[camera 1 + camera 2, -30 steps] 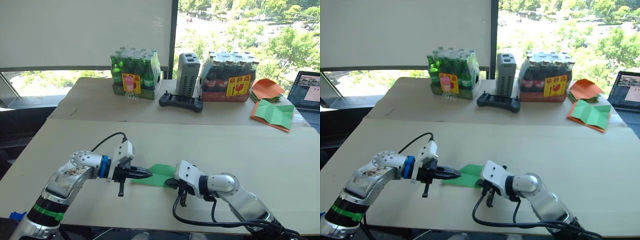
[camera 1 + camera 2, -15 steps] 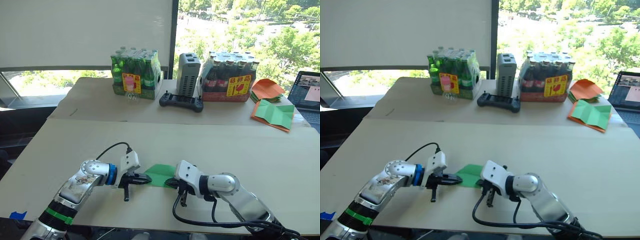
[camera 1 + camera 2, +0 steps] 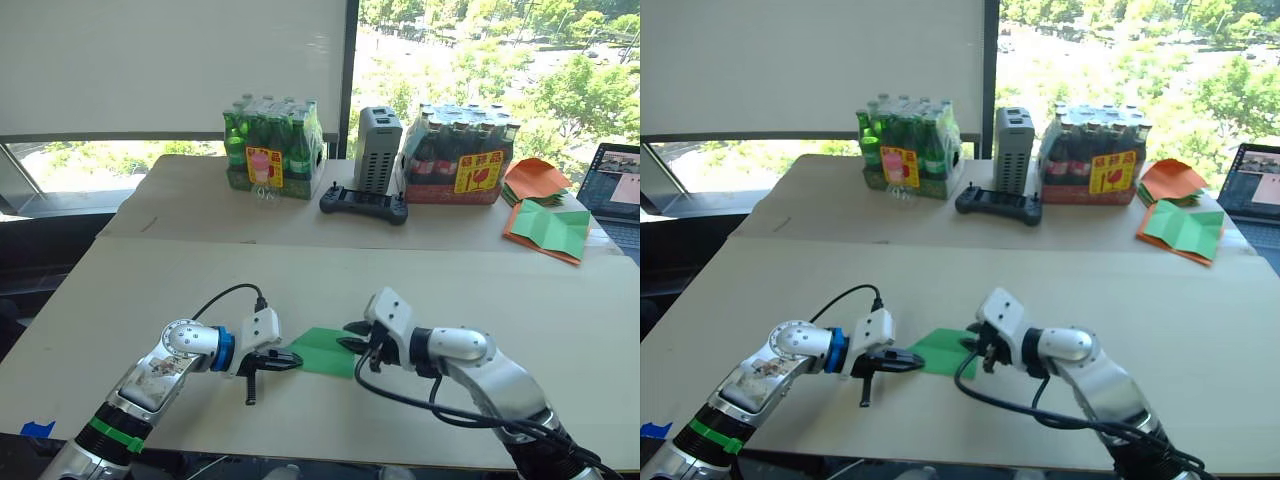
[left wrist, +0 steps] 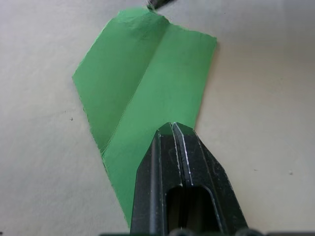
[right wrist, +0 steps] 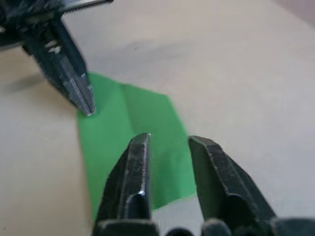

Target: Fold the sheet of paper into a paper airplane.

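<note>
The sheet of paper (image 3: 325, 351) lies flat on the near bench (image 3: 330, 290), already folded into a narrower green piece with a crease running down its length, between the two grippers. The left gripper (image 3: 292, 359) has its black fingers pressed together, their tips resting on the paper's left end — from its wrist view the closed fingers (image 4: 173, 147) sit on top of the green surface rather than around an edge. The right gripper (image 3: 350, 337) is at the paper's right end with its fingers slightly spread, a clear gap between them, holding nothing; whether they touch the sheet I cannot tell.

On the far bench (image 3: 190, 200) stands a shrink-wrapped pack of green bottles (image 3: 272, 148), a grey box-shaped device (image 3: 377, 148) beside it, then a pack of dark bottles (image 3: 458, 152) with a red and yellow label. A black handheld controller (image 3: 363, 204) lies in front of the grey device. Off to the right are some orange sheets (image 3: 534, 177) and a green sheet bordered with orange (image 3: 548, 230), with a laptop (image 3: 617, 190) at the edge — all well apart from the grippers
</note>
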### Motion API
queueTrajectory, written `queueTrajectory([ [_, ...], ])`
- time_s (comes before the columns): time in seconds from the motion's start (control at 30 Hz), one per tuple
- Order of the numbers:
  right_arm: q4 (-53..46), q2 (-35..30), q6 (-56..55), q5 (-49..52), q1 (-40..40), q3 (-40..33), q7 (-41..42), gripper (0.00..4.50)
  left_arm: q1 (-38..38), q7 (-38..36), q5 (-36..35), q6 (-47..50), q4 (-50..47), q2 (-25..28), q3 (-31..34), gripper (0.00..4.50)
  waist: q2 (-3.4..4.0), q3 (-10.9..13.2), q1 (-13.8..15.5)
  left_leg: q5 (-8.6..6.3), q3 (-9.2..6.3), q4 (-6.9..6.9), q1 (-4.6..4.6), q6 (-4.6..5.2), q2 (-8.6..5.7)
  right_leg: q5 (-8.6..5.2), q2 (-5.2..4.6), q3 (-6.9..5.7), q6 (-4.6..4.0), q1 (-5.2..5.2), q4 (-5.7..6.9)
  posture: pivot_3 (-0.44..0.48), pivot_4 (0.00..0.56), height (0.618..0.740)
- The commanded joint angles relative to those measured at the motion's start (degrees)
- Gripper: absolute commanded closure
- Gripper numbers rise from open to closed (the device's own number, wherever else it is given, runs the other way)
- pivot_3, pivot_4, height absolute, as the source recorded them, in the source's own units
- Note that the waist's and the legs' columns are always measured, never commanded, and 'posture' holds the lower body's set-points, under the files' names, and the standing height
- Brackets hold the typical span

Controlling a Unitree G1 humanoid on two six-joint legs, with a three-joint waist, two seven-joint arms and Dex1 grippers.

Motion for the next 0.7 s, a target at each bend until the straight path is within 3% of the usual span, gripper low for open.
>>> queueTrajectory([
  [0.03, 0.75, -0.19, 5.02, 4.78, -1.03, -4.23, 0.66, 1.92, 0.77, 0.36, 2.74, 0.65, 2.32, 0.04, -2.07, 4.5, 0.0, 0.0, 0.02, 0.0, 0.0, 0.0, 0.0, 0.0, 0.0, 0.0, 0.0, 0.0, 0.0, 0.0, 0.0, 0.0, 0.15, 0.675],
  [0.37, -0.37, 0.57, 18.15, 14.21, 1.24, -7.41, -1.15, 1.92, 0.57, 0.99, 3.18, 0.61, 2.08, -0.48, -2.46, 4.5, 0.01, 0.0, 0.11, -0.04, 0.0, 0.0, -0.01, 0.07, -0.02, 0.0, -0.09, 0.0, 0.01, 0.02, -0.01, 0.0, 0.15, 0.675],
  [0.7, 0.04, 3.33, 23.45, 19.08, 2.13, -8.44, -5.05, 1.92, 0.84, 1.3, 3.52, 0.6, 1.76, -0.52, -2.2, 4.5, 0.01, -0.01, 0.08, -0.05, 0.0, -0.01, 0.0, 0.08, -0.02, 0.01, -0.11, 0.0, 0.01, 0.04, -0.03, 0.0, 0.15, 0.675],
])
